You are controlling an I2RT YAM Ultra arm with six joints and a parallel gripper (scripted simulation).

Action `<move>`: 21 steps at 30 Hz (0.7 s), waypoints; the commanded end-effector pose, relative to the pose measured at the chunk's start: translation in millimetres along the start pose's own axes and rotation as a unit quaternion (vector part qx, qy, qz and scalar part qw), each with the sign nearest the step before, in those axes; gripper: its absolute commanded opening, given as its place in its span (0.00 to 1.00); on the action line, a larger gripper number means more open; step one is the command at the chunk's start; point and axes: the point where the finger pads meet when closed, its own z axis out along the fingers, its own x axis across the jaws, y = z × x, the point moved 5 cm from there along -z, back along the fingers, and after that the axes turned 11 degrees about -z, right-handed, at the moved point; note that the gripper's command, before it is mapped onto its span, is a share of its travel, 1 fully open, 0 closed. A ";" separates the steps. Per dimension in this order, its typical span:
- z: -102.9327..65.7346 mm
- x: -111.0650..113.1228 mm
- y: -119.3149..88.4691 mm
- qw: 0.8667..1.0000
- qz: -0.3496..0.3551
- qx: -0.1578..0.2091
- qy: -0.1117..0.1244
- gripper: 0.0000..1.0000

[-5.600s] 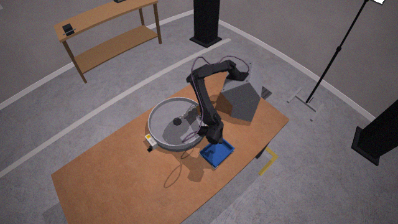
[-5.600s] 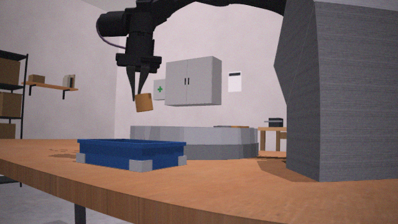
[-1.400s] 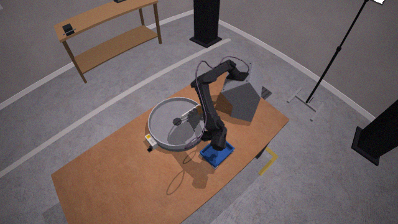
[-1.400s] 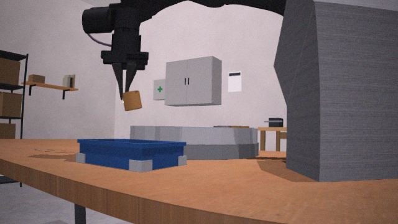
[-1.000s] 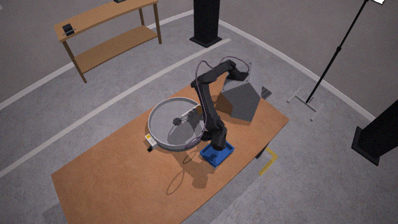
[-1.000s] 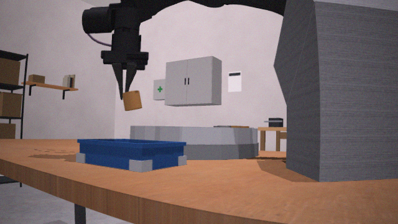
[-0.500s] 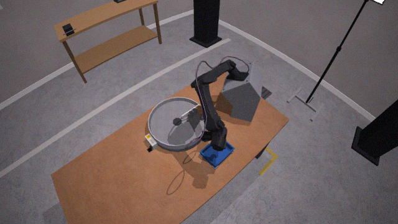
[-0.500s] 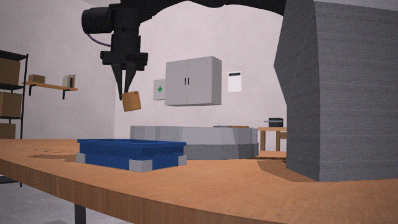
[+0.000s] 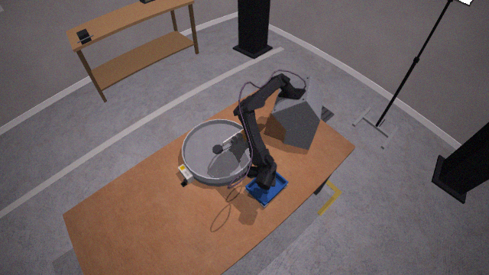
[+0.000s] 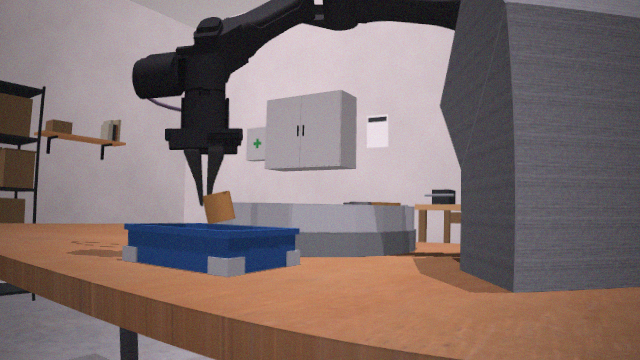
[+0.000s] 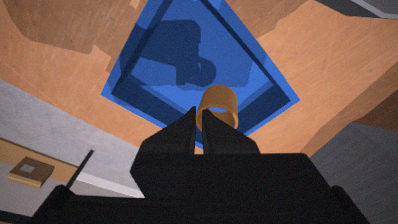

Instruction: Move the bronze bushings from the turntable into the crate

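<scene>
The wooden table (image 9: 134, 214) (image 10: 350, 305) (image 11: 290, 62) spreads beneath the hand and out to every side of it. The big grey pedestal (image 9: 298, 126) (image 10: 560, 150) stands well apart from the hand, to its right in the exterior view. The round turntable (image 9: 186, 147) (image 10: 330, 217) is nearer, behind the hand in that view. A dark round hub (image 9: 218, 149) sits at its middle; the arm and its shadow make the pieces on the turntable too hard to sort into bronze and steel. The black arm (image 9: 254, 134) (image 10: 270, 30) reaches over from the pedestal, its last section pointing straight down.

Right below the hand is the blue crate (image 9: 276, 192) (image 10: 175, 247) (image 11: 267, 100), sitting level, with pale corner guides (image 10: 226, 266) against the three corners visible in the exterior view. The gripper (image 10: 205, 200) (image 11: 199, 111) is nearly closed, pinching a bronze bushing (image 10: 219, 207) (image 11: 220, 97) by its thin wall, one fingertip inside the bore and one outside. The bushing hangs a little tilted at the fingertips, just above the crate's rim and apart from it. The hand's shadow falls on the crate's floor.

In the exterior view, the gripper (image 10: 205, 200) (image 11: 199, 111) is lowered from its height of half a second ago, and the bronze bushing (image 10: 219, 207) (image 11: 218, 100) is brought down with it. The gap between the bushing and the blue crate (image 9: 274, 195) (image 10: 175, 248) (image 11: 285, 97) is narrowed from a clear space to a small one. Compared with the oldest pictures, the arm (image 9: 256, 131) (image 10: 270, 32) is reached farther out, and in the top view more of the crate is covered by its wrist.
</scene>
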 end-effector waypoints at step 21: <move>-31.6 24.0 12.4 0.999 0.000 -0.030 0.042 0.00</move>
